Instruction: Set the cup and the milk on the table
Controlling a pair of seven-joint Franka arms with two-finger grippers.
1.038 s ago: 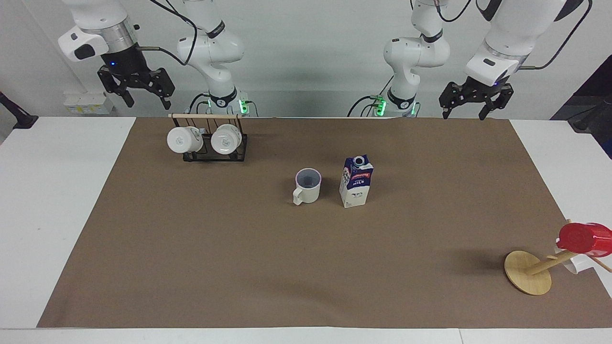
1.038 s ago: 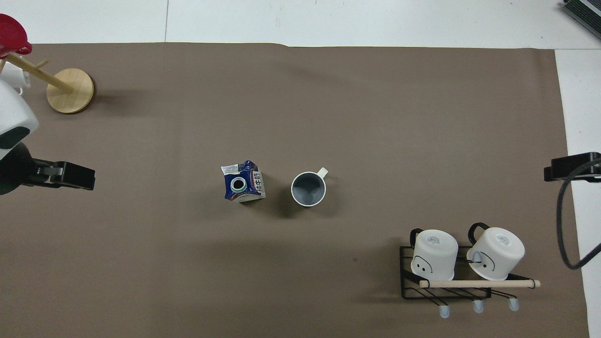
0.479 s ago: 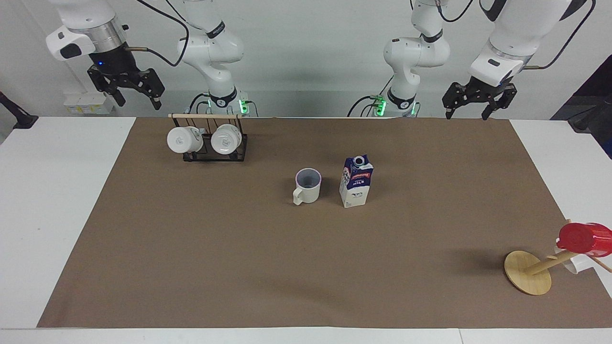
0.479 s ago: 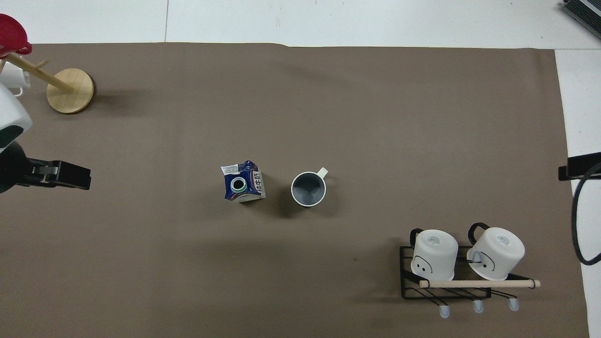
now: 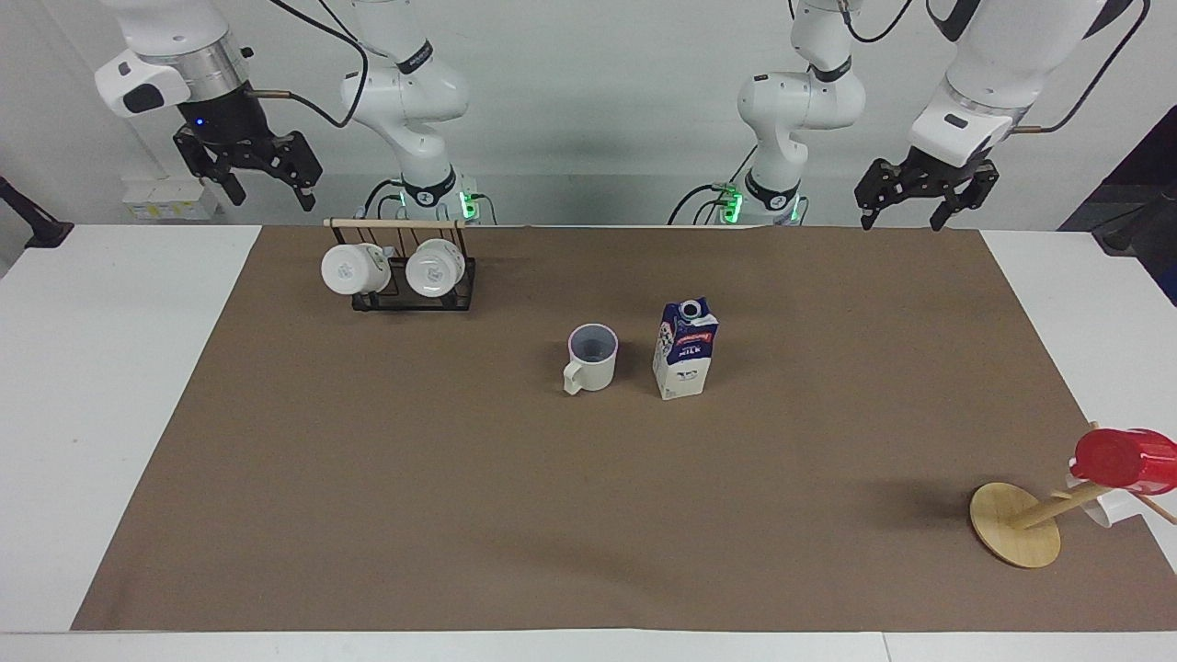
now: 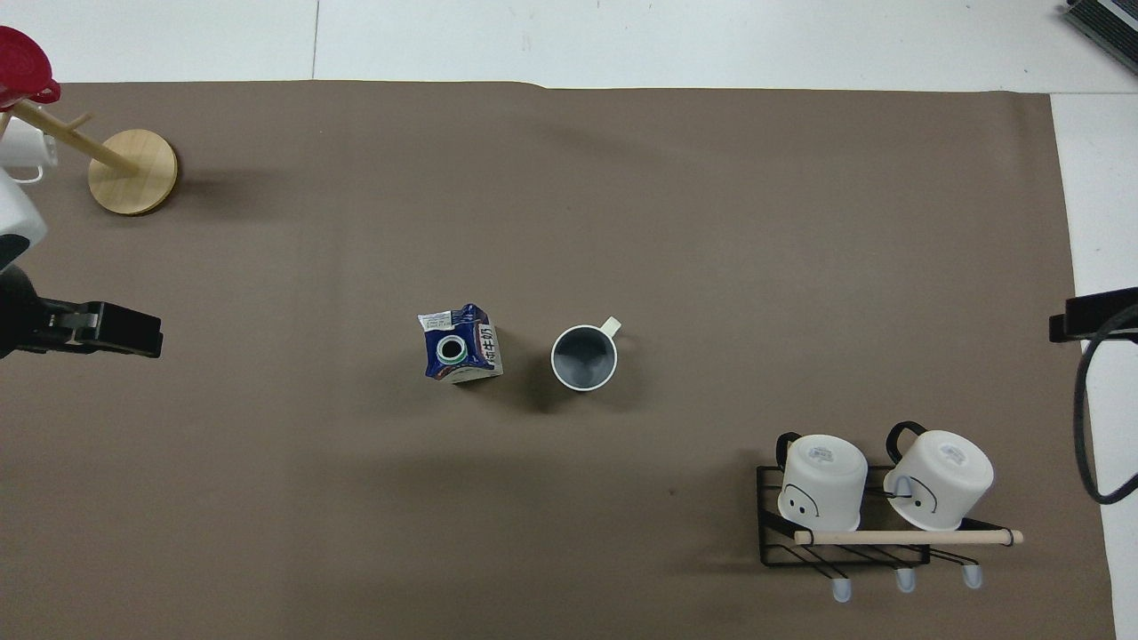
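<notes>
The cup [image 5: 591, 357], a cream-white mug with a lavender-grey inside, stands upright on the brown sheet of the table [image 5: 441, 496] near its middle. The milk [image 5: 685, 348], a blue and white carton with a grey cap, stands upright beside it toward the left arm's end. Both also show in the overhead view, the cup [image 6: 584, 357] and the milk [image 6: 460, 343]. My right gripper [image 5: 271, 193] is open and empty, high over the table's edge by the mug rack. My left gripper [image 5: 903, 219] is open and empty, high over the sheet's edge at its own end.
A black wire rack [image 5: 405, 294] with two white mugs [image 5: 349, 268] on their sides stands near the right arm's base. A wooden mug tree [image 5: 1016, 524] carrying a red cup [image 5: 1122, 458] stands at the left arm's end, farthest from the robots.
The right gripper has drawn back slightly toward its end of the table. The left gripper has barely moved. The cup and the milk have not moved.
</notes>
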